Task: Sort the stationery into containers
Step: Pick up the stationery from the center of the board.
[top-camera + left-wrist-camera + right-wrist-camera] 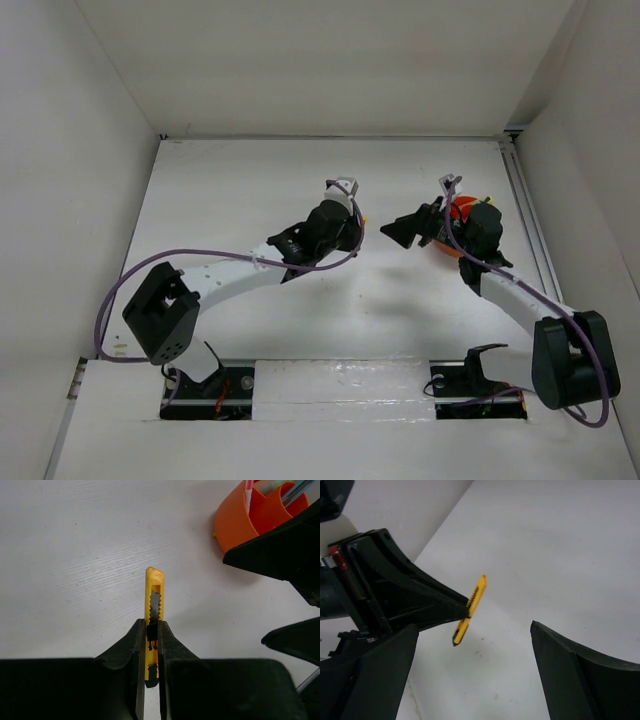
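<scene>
Pinching yellow cutter [154,587]: left claw [151,626], wrist-view.

**White walls around a white tabletop**

The tabletop [250,190] is white and matte, and fine parallel lines show in its surface. Plain white panels close three sides: the left wall [70,150], the back wall [330,60] and the right wall [590,150]. A metal rail [528,210] runs along the right edge. The light is soft and the shadows are faint.

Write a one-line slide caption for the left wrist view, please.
Left fingers shut on a yellow-black cutter over the white table, orange tub at upper right.
</scene>
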